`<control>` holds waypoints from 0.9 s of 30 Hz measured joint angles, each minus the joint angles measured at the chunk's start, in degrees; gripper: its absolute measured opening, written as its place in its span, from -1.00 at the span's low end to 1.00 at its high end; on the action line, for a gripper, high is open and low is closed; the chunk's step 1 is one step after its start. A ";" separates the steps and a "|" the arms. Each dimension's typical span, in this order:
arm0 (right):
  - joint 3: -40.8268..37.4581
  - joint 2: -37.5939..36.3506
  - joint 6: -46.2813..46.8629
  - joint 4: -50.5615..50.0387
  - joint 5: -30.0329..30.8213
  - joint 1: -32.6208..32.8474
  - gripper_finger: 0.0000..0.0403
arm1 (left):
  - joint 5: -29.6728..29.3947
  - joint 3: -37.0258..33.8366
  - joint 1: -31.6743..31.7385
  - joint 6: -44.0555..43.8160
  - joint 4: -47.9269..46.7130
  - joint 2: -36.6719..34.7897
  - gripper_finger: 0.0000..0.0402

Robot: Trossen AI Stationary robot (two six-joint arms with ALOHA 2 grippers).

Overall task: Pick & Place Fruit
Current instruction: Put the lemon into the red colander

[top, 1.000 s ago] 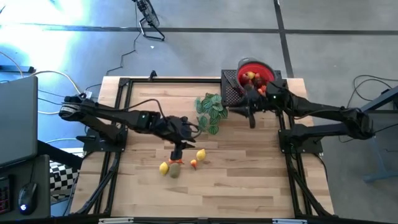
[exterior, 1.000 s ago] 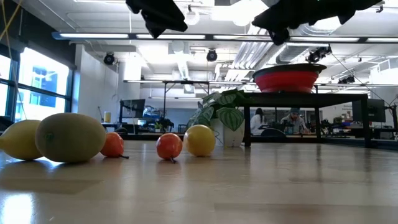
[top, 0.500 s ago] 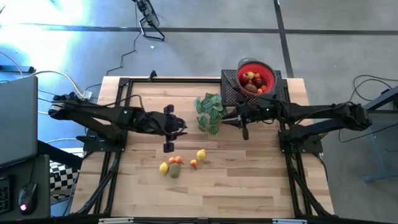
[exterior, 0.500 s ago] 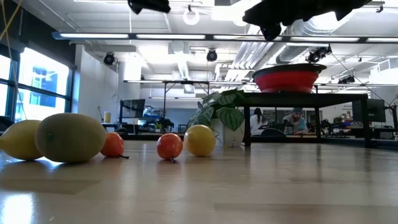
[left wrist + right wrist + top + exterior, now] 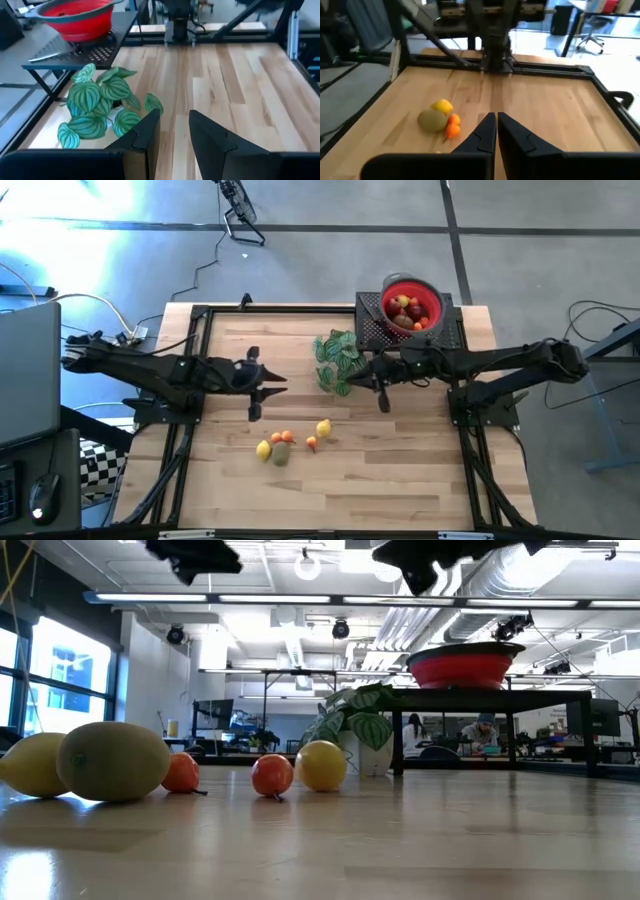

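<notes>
Six small fruits lie loose on the wooden table: a lemon (image 5: 264, 449), a brown-green piece (image 5: 281, 454), two orange ones (image 5: 283, 437), a red-orange one (image 5: 312, 444) and a second lemon (image 5: 323, 428). More fruit lies in the red bowl (image 5: 433, 308), which stands on a black perforated stand (image 5: 447, 332) at the far right. My left gripper (image 5: 283, 380) hangs above the table, left of the plant, open and empty (image 5: 172, 120). My right gripper (image 5: 350, 377) hangs just near of the plant, shut and empty (image 5: 496, 119). Both point nearly level, toward each other.
A green leafy plant sprig (image 5: 338, 358) stands between the two grippers, beside the black stand. Black frame rails (image 5: 300, 310) run along the table's edges. Bare wood lies near of the fruits.
My left gripper has drawn back from over the fruits toward the table's left edge and tipped up from pointing down to nearly level. My right gripper has swung away from the bowl toward the table's middle. The fruits on the table have stayed put.
</notes>
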 joint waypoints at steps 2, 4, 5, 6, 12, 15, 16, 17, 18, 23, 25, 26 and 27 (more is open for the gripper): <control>2.88 1.66 -1.08 -2.02 0.21 0.91 -0.97 | -0.04 -2.77 0.00 0.10 2.44 -2.85 -0.51; 5.09 3.59 -2.68 -4.92 0.29 1.68 -0.98 | -0.04 -5.05 0.00 0.47 4.68 -5.81 -0.51; 6.40 4.72 -3.86 -5.58 0.38 1.96 -0.98 | -0.08 -6.07 0.00 0.52 4.98 -7.24 -0.51; 7.60 5.71 -4.94 -6.08 0.95 2.34 -0.98 | -0.12 -6.94 0.00 0.58 5.45 -8.60 -0.51; 13.52 12.82 -8.68 -12.15 4.51 2.93 -0.98 | -0.20 -11.81 0.00 0.64 7.27 -17.35 -0.51; 16.25 16.50 -9.18 -13.49 4.56 2.93 -0.98 | -0.17 -14.05 0.00 0.63 7.40 -21.72 -0.51; 17.12 17.70 -9.21 -14.74 4.51 2.98 -0.98 | -0.17 -14.66 0.00 0.60 7.43 -23.02 -0.51; 18.15 18.91 -9.23 -15.78 4.49 3.06 -0.98 | -0.17 -15.27 0.00 0.57 7.58 -24.30 -0.51; 19.19 20.14 -9.39 -16.59 4.50 3.07 -0.98 | -0.17 -15.85 0.01 0.55 7.53 -25.61 -0.51; 22.08 25.12 -14.39 -19.06 4.60 4.20 -0.98 | -0.17 -17.74 0.00 -0.11 7.48 -31.51 -0.51; 22.50 26.31 -16.71 -19.21 4.16 4.64 -0.98 | -0.15 -17.91 0.00 -0.96 7.27 -33.05 -0.51; 22.68 26.67 -18.00 -19.05 4.07 4.83 -0.98 | -0.15 -17.91 0.01 -1.11 7.29 -33.60 -0.51; 22.71 26.94 -19.04 -18.77 4.01 4.91 -0.98 | -0.15 -17.91 0.00 -1.11 7.30 -33.93 -0.51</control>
